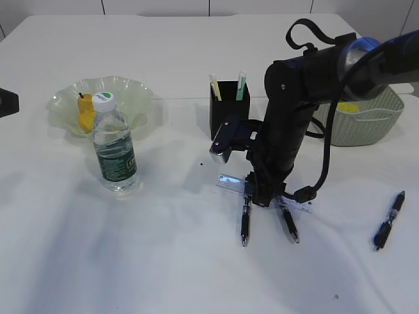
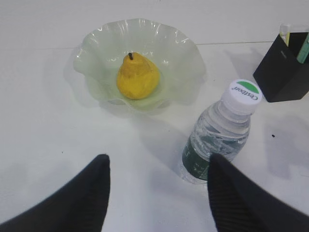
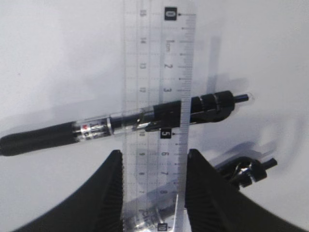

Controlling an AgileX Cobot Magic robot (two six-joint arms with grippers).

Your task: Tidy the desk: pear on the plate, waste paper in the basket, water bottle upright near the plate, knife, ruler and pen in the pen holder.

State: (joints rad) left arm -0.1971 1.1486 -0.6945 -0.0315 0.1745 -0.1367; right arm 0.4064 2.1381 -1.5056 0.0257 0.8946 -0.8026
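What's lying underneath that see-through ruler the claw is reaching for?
A black pen lies crosswise under the clear ruler, showing through it. Near the right gripper a second pen also passes beneath; its covered part is hard to make out.

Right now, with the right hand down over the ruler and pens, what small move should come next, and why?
Probably lift the right hand straight up a little. Its fingers sit on either edge of the clear ruler, which lies across a pen, so a short lift would likely bring the ruler clear of the pen before carrying it to the holder.
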